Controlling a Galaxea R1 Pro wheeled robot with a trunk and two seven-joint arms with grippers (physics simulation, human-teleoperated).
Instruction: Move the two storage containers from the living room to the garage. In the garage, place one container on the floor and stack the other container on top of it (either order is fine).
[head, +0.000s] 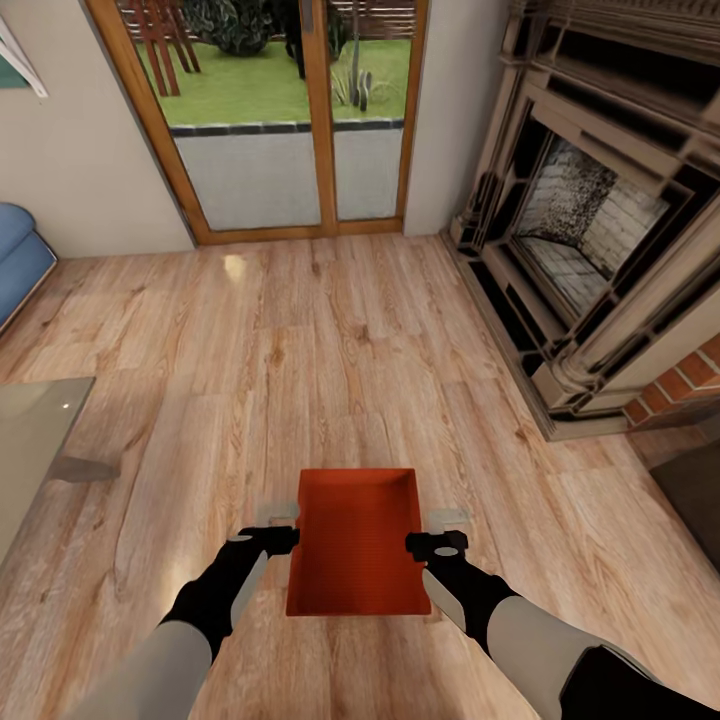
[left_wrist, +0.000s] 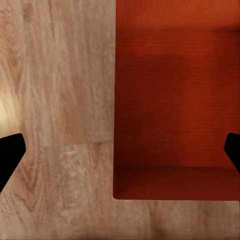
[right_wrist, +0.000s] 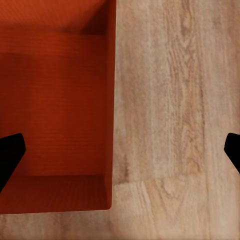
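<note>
One orange-red storage container (head: 358, 545) sits low over the living room's light wood plank floor (head: 330, 340), just ahead of me, its open top up and nothing inside. My left gripper (head: 283, 540) is at its left wall and my right gripper (head: 425, 545) at its right wall. In the left wrist view the left gripper (left_wrist: 120, 150) has its black fingertips (left_wrist: 10, 155) far apart, straddling the container (left_wrist: 175, 100) wall. The right gripper (right_wrist: 120, 150) straddles the opposite wall of the container (right_wrist: 55, 100) the same way, open. I cannot tell whether the bin rests on the planks. The garage is out of view.
A glass coffee table (head: 35, 450) stands at the left, and a blue sofa (head: 20, 255) lies beyond it. A large stone fireplace (head: 590, 230) fills the right side, with a dark mat (head: 695, 490) near it. A wood-framed glass door (head: 290, 150) is straight ahead.
</note>
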